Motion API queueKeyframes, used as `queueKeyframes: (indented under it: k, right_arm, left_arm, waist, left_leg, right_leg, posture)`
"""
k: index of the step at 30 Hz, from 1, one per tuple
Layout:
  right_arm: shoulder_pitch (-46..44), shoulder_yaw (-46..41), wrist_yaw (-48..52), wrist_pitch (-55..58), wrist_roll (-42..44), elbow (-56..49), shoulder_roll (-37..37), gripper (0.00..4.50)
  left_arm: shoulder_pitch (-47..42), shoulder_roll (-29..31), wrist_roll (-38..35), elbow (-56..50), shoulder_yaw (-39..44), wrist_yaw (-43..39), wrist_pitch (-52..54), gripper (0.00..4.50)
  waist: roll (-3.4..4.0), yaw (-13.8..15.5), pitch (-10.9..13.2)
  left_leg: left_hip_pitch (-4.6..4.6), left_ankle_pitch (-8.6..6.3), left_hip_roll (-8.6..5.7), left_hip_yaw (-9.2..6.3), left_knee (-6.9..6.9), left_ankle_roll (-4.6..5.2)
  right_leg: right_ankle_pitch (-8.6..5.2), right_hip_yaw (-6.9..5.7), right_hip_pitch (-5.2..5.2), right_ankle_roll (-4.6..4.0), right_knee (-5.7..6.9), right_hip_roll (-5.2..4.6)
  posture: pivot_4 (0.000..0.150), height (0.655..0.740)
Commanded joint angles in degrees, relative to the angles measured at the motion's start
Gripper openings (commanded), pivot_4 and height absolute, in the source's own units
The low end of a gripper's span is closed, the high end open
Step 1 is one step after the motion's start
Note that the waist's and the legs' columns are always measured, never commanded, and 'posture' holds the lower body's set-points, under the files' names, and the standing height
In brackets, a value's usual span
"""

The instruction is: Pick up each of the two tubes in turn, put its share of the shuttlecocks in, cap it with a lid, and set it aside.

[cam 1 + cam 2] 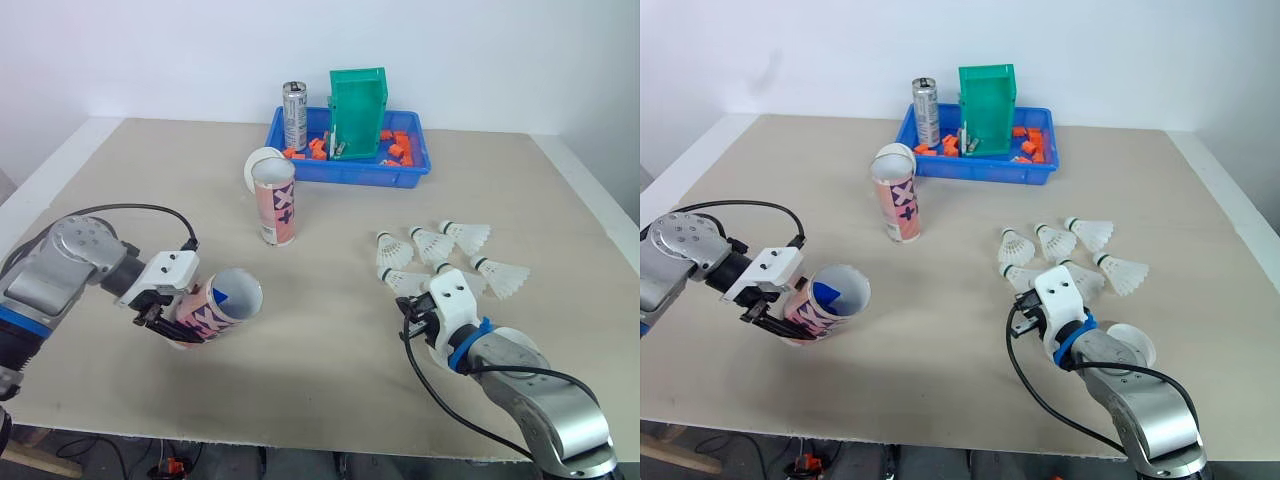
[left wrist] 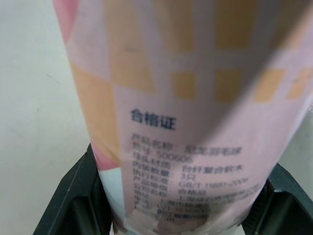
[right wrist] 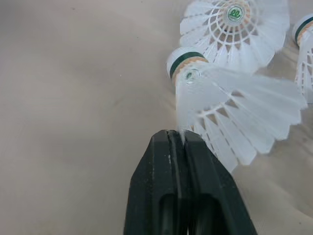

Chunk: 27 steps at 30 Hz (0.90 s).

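My left gripper is shut on a pink patterned tube and holds it tilted just above the table, its open mouth facing right. In the left wrist view the tube sits between both black fingers. A second pink tube stands upright mid-table, with a white lid leaning behind it. My right gripper is shut, pinching the feather rim of a white shuttlecock at the near edge of the shuttlecock cluster. Several more shuttlecocks lie just beyond it.
A blue tray at the back holds orange pieces, a green bin and a metal can. A white disc, possibly a lid, lies beside my right forearm. Bare table lies between the two grippers.
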Motion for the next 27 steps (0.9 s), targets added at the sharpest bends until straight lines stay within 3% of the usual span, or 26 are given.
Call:
queueKeyframes:
  k: [1, 12, 16, 20, 22, 27]
  right_arm:
    - [-0.35, -0.77, 0.62, -0.96, -0.74, -1.94, 0.14, 0.04]
    - [-2.08, -4.29, 5.82, -1.83, -0.24, -7.02, -4.32, 0.04]
    - [-4.25, -3.66, 11.74, -5.73, 0.07, -8.86, -8.53, 0.04]
    - [-6.67, -4.14, 25.14, -12.95, 2.64, -10.71, -16.45, 0.04]
    - [-9.24, -4.26, 30.05, -17.26, 2.8, -8.39, -19.0, 0.04]
    - [-27.32, 3.44, 40.23, -25.07, -0.12, 5.7, -18.95, 0.04]
  left_arm:
    - [0.87, -0.4, -0.63, -1.57, -0.17, -0.67, 0.6, 2.91]
    - [0.1, -1.08, -0.34, -0.55, -0.71, -0.67, 0.32, 2.91]
    - [-0.5, -1.5, -0.13, 0.12, -1.17, -0.67, 0.05, 2.91]
    - [-1.35, -2.02, -0.19, 0.94, -1.69, -0.67, -0.03, 2.91]
    - [-1.74, -2.23, -0.11, 1.44, -2.0, -0.67, -0.16, 2.91]
    - [-2.84, -2.58, -0.64, 1.61, -2.74, -0.67, 0.29, 2.91]
  waist:
    - [0.0, 0.0, 0.0]
    - [0.01, 0.01, 0.01]
    - [0.02, 0.03, 0.02]
    - [0.09, 0.1, 0.06]
    - [0.1, 0.1, 0.07]
    - [0.35, -0.11, 0.35]
  left_leg:
    - [0.0, 0.0, 0.0, 0.0, 0.0, 0.0]
    - [-0.03, 0.0, -0.02, -0.03, 0.01, 0.0]
    - [-0.03, 0.0, -0.03, -0.08, 0.01, 0.0]
    - [-0.14, 0.0, -0.05, -0.19, 0.0, 0.0]
    - [-0.15, 0.0, -0.05, -0.18, 0.02, 0.0]
    - [-0.25, 0.07, -0.05, -0.15, 0.25, 0.11]
  right_leg:
    - [0.0, -0.01, 0.0, 0.0, 0.0, 0.0]
    - [0.0, -0.02, 0.01, 0.0, -0.05, -0.01]
    - [0.0, -0.06, 0.03, 0.0, -0.07, 0.0]
    - [-0.01, -0.16, 0.04, 0.0, -0.18, -0.02]
    - [0.03, -0.16, 0.07, 0.02, -0.26, -0.02]
    - [0.32, -0.3, 0.09, 0.02, -0.37, -0.11]
  posture:
    - [0.15, 0.7362]
    - [0.15, 0.7362]
    - [0.15, 0.7362]
    - [0.15, 0.7362]
    - [0.15, 0.7362]
    - [0.15, 0.7362]
